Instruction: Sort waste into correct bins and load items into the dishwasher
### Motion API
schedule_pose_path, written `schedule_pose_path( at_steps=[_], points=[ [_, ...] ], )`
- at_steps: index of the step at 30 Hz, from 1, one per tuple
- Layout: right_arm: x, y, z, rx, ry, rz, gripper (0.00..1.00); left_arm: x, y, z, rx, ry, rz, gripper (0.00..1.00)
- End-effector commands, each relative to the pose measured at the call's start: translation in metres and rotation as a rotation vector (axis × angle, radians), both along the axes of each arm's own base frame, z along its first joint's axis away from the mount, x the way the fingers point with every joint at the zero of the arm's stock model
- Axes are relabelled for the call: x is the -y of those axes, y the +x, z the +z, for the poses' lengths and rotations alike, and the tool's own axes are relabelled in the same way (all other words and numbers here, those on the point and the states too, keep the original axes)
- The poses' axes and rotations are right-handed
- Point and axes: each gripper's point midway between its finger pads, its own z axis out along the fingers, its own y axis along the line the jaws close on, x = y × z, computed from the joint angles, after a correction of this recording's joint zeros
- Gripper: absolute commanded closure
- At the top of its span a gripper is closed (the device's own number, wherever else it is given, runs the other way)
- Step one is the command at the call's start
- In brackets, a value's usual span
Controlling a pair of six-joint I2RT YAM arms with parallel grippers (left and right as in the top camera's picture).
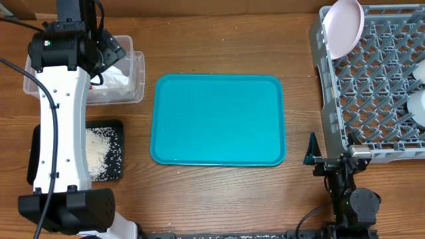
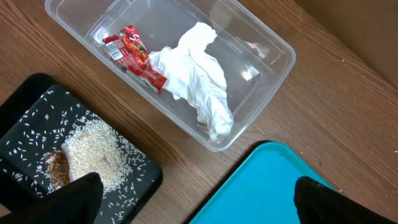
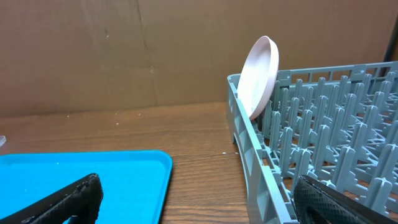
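Note:
The clear tub [image 1: 138, 86] at the back left holds the crumpled white napkin [image 2: 202, 81] and the red wrapper [image 2: 134, 55]. The black tray [image 1: 117, 127] in front of it holds rice [image 2: 93, 149] and a brown food scrap [image 2: 57, 168]. My left gripper [image 1: 111, 50] hangs open and empty above the tub; its fingers [image 2: 199, 205] frame the tray corners. The grey dish rack [image 1: 372, 86] at the right holds a pink dish [image 1: 345, 26] upright and white dishes [image 1: 418, 106], cut off at the edge. My right gripper [image 1: 311, 151] is open and empty, low by the rack's front-left corner.
The teal serving tray [image 1: 218, 119] lies in the middle, with nothing on it. It also shows in the left wrist view [image 2: 280, 186] and the right wrist view [image 3: 81, 180]. The rack wall [image 3: 255, 162] stands close to my right gripper [image 3: 199, 205].

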Motion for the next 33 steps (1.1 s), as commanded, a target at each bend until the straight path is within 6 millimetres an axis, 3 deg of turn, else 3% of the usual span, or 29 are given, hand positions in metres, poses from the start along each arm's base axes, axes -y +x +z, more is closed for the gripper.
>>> schedule_pose_path(
  at_steps=[1, 13, 23, 29, 33],
  points=[
    [0.002, 0.000, -0.001, 0.005, -0.008, -0.011, 0.00, 0.001, 0.001, 0.001, 0.009, -0.008, 0.009, 0.00],
    [0.002, 0.000, -0.001, 0.005, -0.008, -0.011, 0.00, -0.001, -0.001, 0.001, -0.004, 0.010, -0.003, 0.00],
    [0.002, 0.000, -0.001, 0.005, -0.008, -0.011, 0.00, 0.020, -0.068, -0.007, -0.232, -0.019, -0.073, 0.00],
    [0.002, 0.000, -0.001, 0.005, -0.008, -0.011, 0.00, 0.044, -0.082, 0.010, -0.199, 0.022, -0.148, 0.00],
    [0.002, 0.000, -0.001, 0.005, -0.008, -0.011, 0.00, 0.053, -0.081, 0.016, -0.112, 0.058, -0.178, 0.00]
  ],
)
